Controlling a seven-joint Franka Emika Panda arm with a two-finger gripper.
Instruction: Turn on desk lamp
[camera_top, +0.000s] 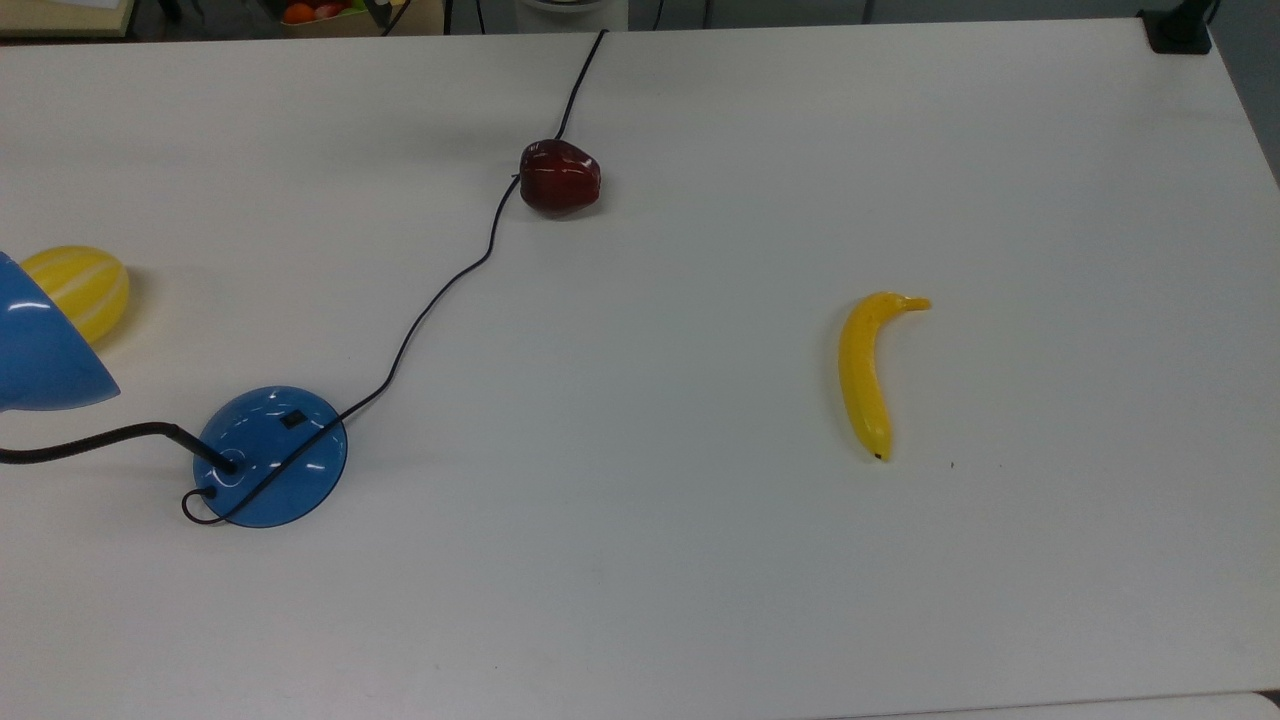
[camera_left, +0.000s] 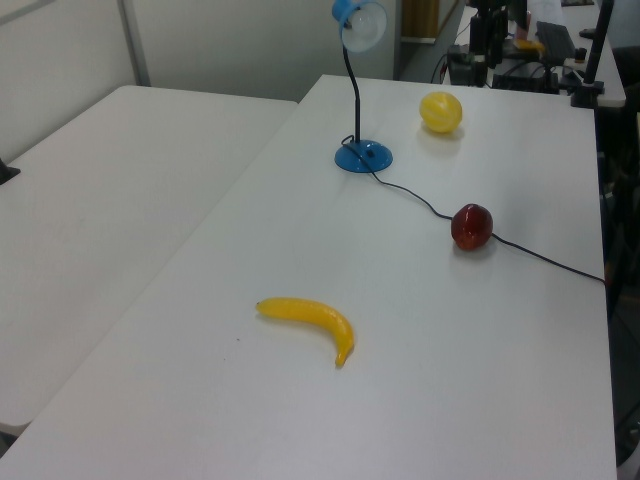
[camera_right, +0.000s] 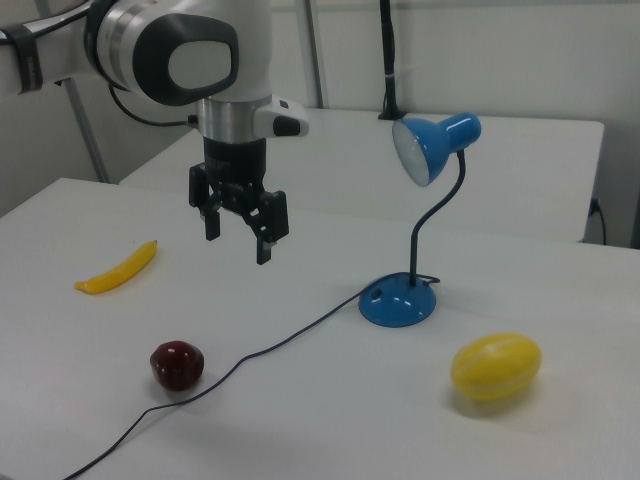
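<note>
The desk lamp is glossy blue. Its round base lies at the top view's lower left, with a small black switch on top. A thin black gooseneck rises to the blue cone shade; the bulb looks unlit. The lamp stands at the far end of the table in the left view. My gripper hangs open above the table, in the right view's left of the lamp and well apart from it, with nothing between its fingers.
The lamp's black cord runs across the white table past a dark red apple. A yellow banana lies at the top view's right. A yellow striped melon sits beside the lamp base.
</note>
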